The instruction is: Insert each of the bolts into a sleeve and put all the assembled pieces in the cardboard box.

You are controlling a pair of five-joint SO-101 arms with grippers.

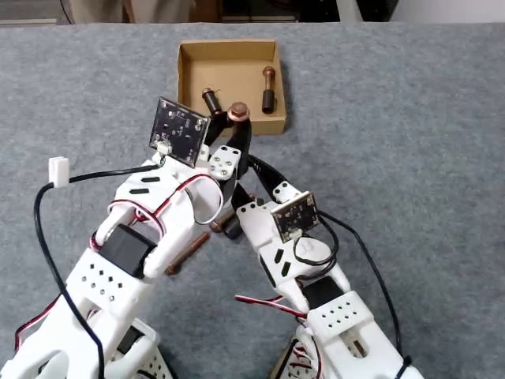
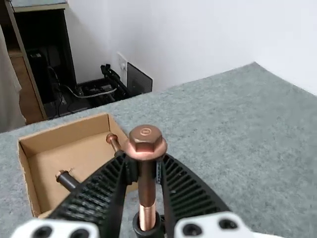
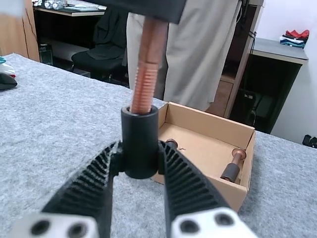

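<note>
Left gripper (image 2: 143, 166) holds bolt (image 2: 145, 186) tip-down in sleeve (image 3: 140, 144) gripped by right gripper (image 3: 140, 154)

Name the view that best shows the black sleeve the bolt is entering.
The right wrist view: the sleeve stands upright in the right pincer, side and top rim plain, the bolt entering. In the left wrist view its rim peeks out under the bolt. The high view gives the bolt's head above it.
</note>
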